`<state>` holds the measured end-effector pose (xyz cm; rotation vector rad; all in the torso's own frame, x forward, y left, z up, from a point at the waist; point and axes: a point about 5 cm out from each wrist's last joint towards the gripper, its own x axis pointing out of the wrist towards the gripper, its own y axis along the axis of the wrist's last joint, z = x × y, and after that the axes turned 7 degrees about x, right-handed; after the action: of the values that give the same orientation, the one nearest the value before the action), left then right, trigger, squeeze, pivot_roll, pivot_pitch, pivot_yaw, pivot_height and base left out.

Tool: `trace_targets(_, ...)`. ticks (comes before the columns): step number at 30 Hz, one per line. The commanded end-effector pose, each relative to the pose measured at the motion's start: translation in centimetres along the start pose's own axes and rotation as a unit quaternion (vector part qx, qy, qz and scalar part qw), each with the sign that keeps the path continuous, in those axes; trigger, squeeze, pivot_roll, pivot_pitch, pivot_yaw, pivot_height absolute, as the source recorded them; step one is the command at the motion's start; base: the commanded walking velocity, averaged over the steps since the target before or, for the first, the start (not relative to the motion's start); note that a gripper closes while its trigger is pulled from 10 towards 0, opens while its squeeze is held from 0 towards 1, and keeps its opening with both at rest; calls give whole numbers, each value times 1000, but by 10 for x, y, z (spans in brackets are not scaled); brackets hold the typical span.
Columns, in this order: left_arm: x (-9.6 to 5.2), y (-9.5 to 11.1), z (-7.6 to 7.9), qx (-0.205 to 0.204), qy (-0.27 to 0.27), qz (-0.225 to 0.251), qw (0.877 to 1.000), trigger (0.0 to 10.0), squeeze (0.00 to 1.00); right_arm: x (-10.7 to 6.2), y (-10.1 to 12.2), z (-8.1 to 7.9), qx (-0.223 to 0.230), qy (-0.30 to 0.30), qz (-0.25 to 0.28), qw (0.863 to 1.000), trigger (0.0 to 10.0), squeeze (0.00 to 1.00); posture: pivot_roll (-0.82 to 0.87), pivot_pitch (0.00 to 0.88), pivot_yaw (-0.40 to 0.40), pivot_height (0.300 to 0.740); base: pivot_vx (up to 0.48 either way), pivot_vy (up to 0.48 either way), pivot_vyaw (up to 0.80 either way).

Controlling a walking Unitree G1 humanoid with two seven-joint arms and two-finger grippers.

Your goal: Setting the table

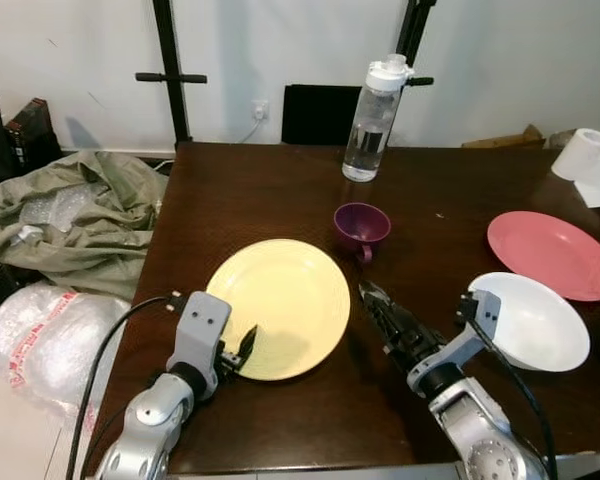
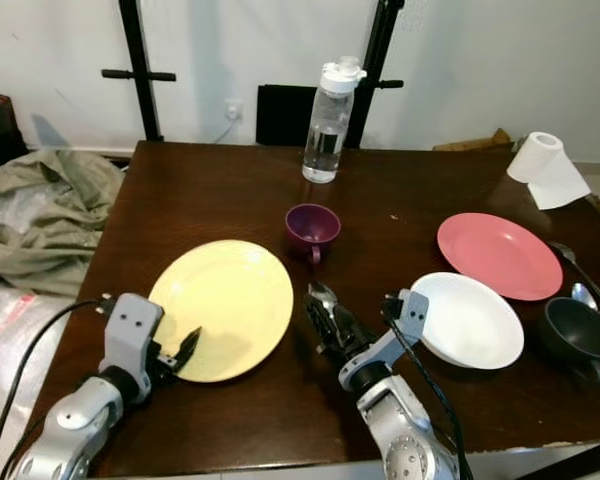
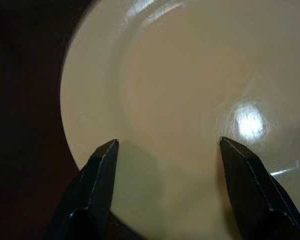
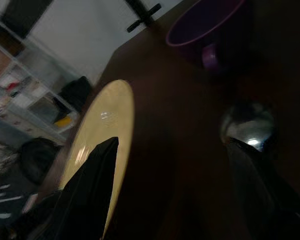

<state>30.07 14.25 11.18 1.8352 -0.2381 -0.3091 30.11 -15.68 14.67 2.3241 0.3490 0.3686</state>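
The left gripper (image 1: 242, 350) hovered over the yellow plate's (image 1: 285, 300) near rim, fingers spread, holding nothing. The right gripper (image 2: 323, 308), beside the plate and below the cup (image 2: 311, 228), stood open over a spoon (image 4: 247, 125) lying on the table.

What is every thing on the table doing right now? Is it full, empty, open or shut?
yellow plate: empty, flat on table
purple cup: upright, looks empty
water bottle: upright, cap shut
pink plate: empty
white bowl: empty
black bowl: upright
left gripper: open, over yellow plate
right gripper: open, over a spoon
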Motion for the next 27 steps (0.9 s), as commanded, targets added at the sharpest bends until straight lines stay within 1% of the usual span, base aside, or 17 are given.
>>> trace_targets(1, -15, -47, 12, -27, -17, -118, 992, 10000, 0, -5, -6, 0, 30, 13, -17, 999, 10000, 0, 51, 205, -10, 740, 0, 0, 0)
trace_targets(2, -15, -47, 13, -28, -18, -118, 992, 10000, 0, -6, -12, -3, 46, 27, -29, 998, 10000, 0, 52, 204, -12, 740, 0, 0, 0)
trace_targets(4, -15, -47, 14, -29, -18, -118, 992, 10000, 0, -7, -19, -6, 57, 40, -40, 997, 10000, 0, 53, 203, -13, 740, 0, 0, 0)
trace_targets(6, -15, -46, 15, -31, -17, -118, 992, 10000, 0, -8, -33, -10, 86, 51, -55, 993, 10000, 0, 56, 202, -15, 740, 0, 0, 0)
trace_targets(8, -16, -46, 15, -31, -17, -117, 992, 10000, 0, -8, -37, -11, 94, 53, -59, 992, 10000, 0, 56, 202, -15, 740, 0, 0, 0)
trace_targets(12, -20, -48, 14, -32, -15, -121, 992, 10000, 0, -5, -64, -24, 141, 76, -91, 983, 10000, 0, 66, 199, -18, 740, 0, 0, 0)
trace_targets(19, -24, -50, 16, -36, -13, -125, 991, 10000, 0, 3, -79, -37, 170, 103, -116, 973, 10000, 0, 71, 191, -24, 740, 0, 0, 0)
trace_targets(21, -25, -51, 17, -37, -14, -126, 991, 10000, 0, 4, -79, -38, 173, 106, -118, 972, 10000, 0, 72, 190, -25, 740, 0, 0, 0)
trace_targets(22, -25, -51, 18, -37, -15, -126, 991, 10000, 0, 5, -80, -39, 177, 110, -117, 971, 7765, 0, 72, 190, -25, 740, 0, 0, 0)
trace_targets(23, -27, -51, 22, -40, -19, -127, 991, 10000, 0, 9, -80, -40, 182, 110, -109, 971, 3647, 0, 71, 187, -28, 740, 0, 0, 0)
trace_targets(24, -27, -51, 22, -40, -19, -127, 991, 10000, 0, 9, -80, -40, 182, 110, -109, 971, 3647, 0, 71, 187, -28, 740, 0, 0, 0)
trace_targets(25, -28, -52, 25, -43, -24, -127, 991, 10000, 0, 13, -80, -39, 185, 108, -102, 972, 0, 0, 72, 186, -29, 740, 0, 0, 0)
trace_targets(27, -29, -52, 27, -43, -30, -128, 990, 10000, 0, 17, -79, -40, 188, 111, -97, 971, 0, 0, 72, 187, -29, 740, 0, 0, 0)
